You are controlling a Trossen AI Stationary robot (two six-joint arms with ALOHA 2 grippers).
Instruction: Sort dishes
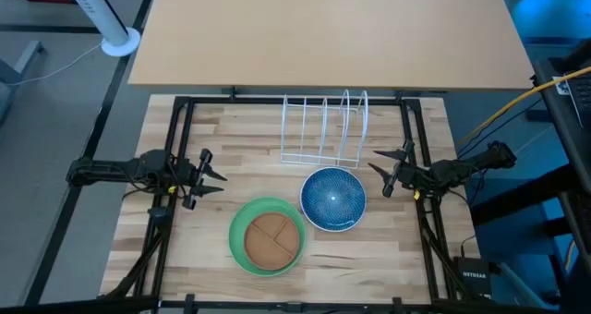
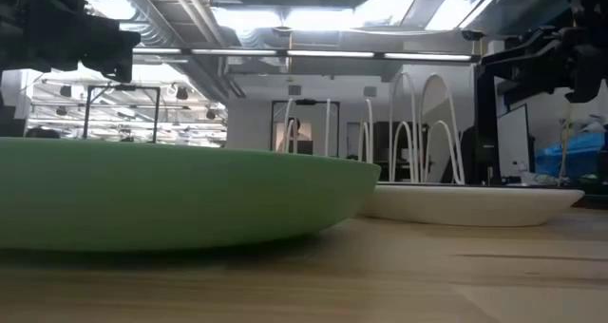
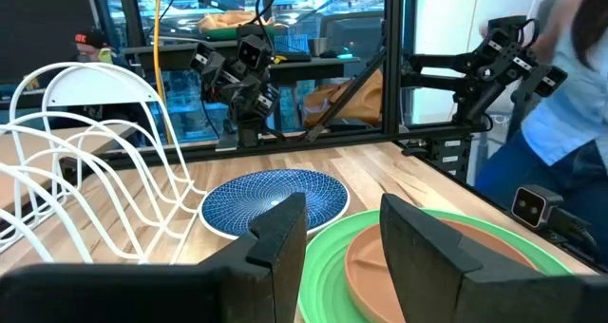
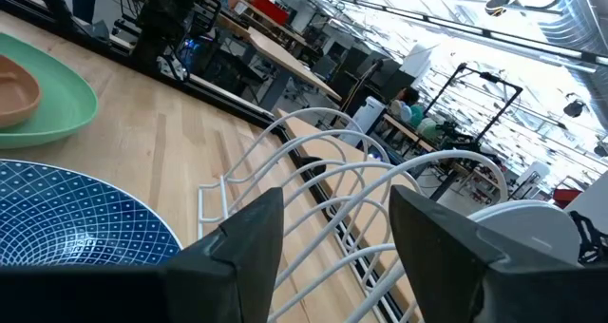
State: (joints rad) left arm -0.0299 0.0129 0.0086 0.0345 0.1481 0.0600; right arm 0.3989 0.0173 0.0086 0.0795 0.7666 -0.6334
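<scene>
A large green plate (image 1: 242, 245) lies flat on the wooden table near its front edge, and a smaller brown plate (image 1: 272, 238) lies inside it. A blue patterned dish (image 1: 333, 199) with a white outside (image 2: 465, 204) rests on the table to the right of them. No plate stands in the wire rack (image 1: 319, 129). My left gripper (image 1: 214, 173) hovers open and empty left of the green plate. My right gripper (image 1: 380, 174) hovers open and empty right of the blue dish, beside the rack.
The white wire rack stands at the table's far middle, its slots free. A black frame (image 1: 180, 120) runs around the table. A person (image 3: 570, 85) stands beyond the table's front side. There is bare wood at the table's left (image 1: 152, 240) and right front (image 1: 388, 259).
</scene>
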